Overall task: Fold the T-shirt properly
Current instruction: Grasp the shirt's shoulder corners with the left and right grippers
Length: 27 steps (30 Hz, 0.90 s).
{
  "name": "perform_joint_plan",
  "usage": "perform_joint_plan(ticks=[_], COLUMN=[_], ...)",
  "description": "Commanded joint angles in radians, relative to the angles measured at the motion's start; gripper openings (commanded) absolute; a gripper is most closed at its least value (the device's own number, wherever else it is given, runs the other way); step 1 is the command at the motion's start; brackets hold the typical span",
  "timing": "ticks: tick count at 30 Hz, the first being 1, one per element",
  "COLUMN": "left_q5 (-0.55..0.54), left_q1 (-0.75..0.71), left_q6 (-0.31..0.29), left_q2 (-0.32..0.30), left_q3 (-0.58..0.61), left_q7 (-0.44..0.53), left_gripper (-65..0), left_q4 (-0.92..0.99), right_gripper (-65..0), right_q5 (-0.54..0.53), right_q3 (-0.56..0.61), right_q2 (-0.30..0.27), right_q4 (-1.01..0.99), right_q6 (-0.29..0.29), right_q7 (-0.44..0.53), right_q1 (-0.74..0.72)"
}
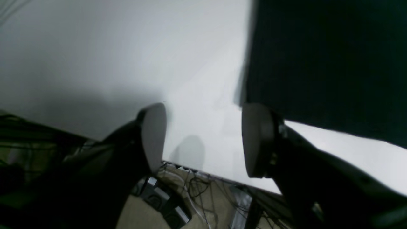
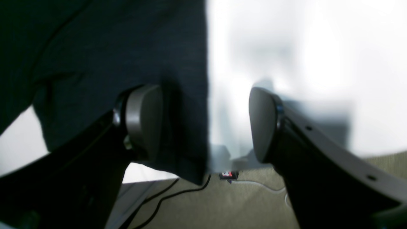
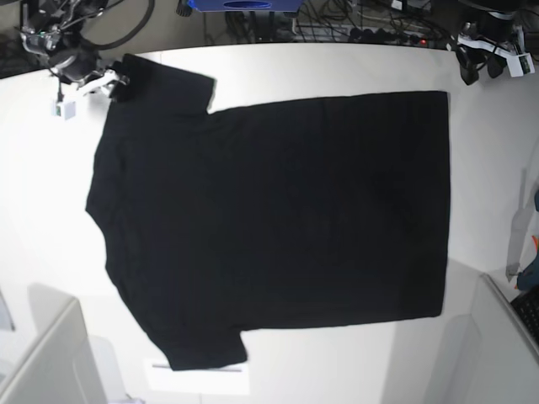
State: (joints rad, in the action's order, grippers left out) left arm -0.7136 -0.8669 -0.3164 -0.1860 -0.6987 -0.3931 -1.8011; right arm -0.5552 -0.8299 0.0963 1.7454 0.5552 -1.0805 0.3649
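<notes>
Lying flat across the middle of the white table point(image 3: 497, 168) in the base view, the T-shirt point(image 3: 278, 219) shows its plain black side up, no print visible. Long axis runs left-right in that frame: collar and both sleeves toward the left, straight hem at the right edge. One sleeve reaches the upper left corner, the other the lower left, near the bottom edge.

Left gripper point(image 1: 203, 140): fingers part open, nothing between them, only bare table. In the left wrist view the shirt fills the upper right, its edge just above and right of the right-hand finger; lies well below that pad, no contact.

Right gripper point(image 2: 205, 124): open, holding nothing. In the right wrist view the cloth covers the left half, and its straight edge drops down the middle of the frame between the two fingers; the left-hand finger point(image 2: 143, 121) sits over cloth, the other over bare table. Whether it touches the cloth is unclear, view is blurred.

Judgement: right gripper is the better placed, already straddling an edge; left one needs to shift toward upper right of its frame to get cloth between the fingers. Both grippers show in the base view: the right one at the upper left over the sleeve, the left one at the upper right near the hem's top corner
</notes>
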Motion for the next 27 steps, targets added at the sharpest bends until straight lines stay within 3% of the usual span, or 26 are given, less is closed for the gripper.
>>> perform_joint_plan(ticks=[1,8,10,14,17,27], left_q5=[-0.013,-0.019,-0.019,-0.019,-0.019,-0.016], left_q1=[-0.007,0.058,0.073,0.137,0.206,0.343], left_q6=[-0.008,-0.008,-0.008,-0.01,-0.011,-0.011], left_q2=[-0.01,0.012,0.023,0.043,0.043,0.056], left_q3=[0.003,0.004,0.004,-0.006,-0.011,-0.003], left_q7=[0.019,0.019,0.018,-0.128,-0.217,-0.356], left_gripper=[-28.5,-28.5,-28.3,-27.5,-27.5,-28.3], left_q4=[-0.001,0.076,0.085,0.093,0.12,0.125], right_gripper=[-26.0,-27.3,-35.0,-65.0,-65.0,-65.0], right_q5=[0.008,0.007,0.007,0.007,0.007,0.007], right_q3=[0.021,0.08,0.083,0.085,0.077,0.083], right_q2=[0.001,0.004,0.003,-0.002,-0.002,-0.01], right_q4=[0.0,-0.002,-0.002,-0.043,-0.085,-0.083], right_q6=[0.001,0.001,0.001,0.003,0.003,0.003], right_q7=[-0.031,0.041,0.039,0.016,-0.005,-0.005], right_q1=[0.015,0.049,0.049,0.032,0.016,0.016])
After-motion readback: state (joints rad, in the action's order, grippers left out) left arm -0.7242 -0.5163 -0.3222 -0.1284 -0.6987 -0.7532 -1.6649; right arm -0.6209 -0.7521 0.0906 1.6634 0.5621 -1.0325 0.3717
